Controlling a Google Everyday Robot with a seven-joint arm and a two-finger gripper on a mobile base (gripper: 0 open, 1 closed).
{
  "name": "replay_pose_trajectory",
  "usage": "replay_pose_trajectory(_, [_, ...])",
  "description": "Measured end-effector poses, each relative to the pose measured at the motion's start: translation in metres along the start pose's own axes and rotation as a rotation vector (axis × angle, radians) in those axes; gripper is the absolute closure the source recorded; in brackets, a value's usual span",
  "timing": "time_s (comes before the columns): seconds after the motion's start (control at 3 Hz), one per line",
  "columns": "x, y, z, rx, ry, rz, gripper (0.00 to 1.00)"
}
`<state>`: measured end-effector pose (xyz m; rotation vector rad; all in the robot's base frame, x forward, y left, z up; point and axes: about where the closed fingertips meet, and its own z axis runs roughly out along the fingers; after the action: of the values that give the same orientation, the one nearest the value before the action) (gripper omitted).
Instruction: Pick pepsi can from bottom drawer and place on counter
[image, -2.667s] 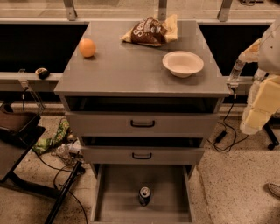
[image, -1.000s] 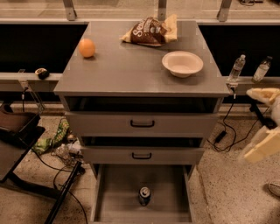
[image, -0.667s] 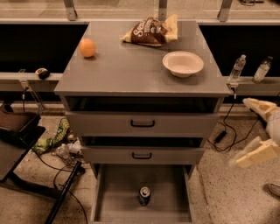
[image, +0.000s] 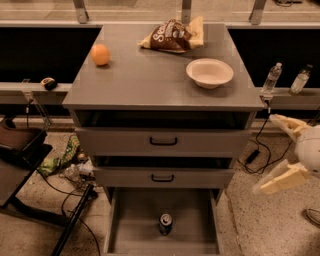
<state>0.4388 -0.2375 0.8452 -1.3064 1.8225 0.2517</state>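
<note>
Camera view shows the can (image: 165, 223) upright on the floor of the pulled-out bottom drawer (image: 131, 220), about mid-width and towards the front, with nothing touching it. Above the two upper drawers (image: 210, 142), the counter (image: 150, 82) carries an orange (image: 100, 54), a chip bag (image: 172, 36) and a bowl (image: 209, 72). The gripper (image: 263, 154) hangs to the right of the cabinet, well apart from the can, fingers (image: 286, 125) spread wide and holding nothing.

Upright pepsi can (image: 165, 223) (open bottom drawer (image: 135, 220))
</note>
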Motion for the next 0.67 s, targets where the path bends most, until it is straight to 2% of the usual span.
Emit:
replay_pose_trajectory(0.33, [0.036,0.029,0.042,-0.029,-0.036,0.061,0.00])
replay_pose_trajectory(0.67, [0.105,0.071,0.108,-0.071,-0.078,0.125,0.00])
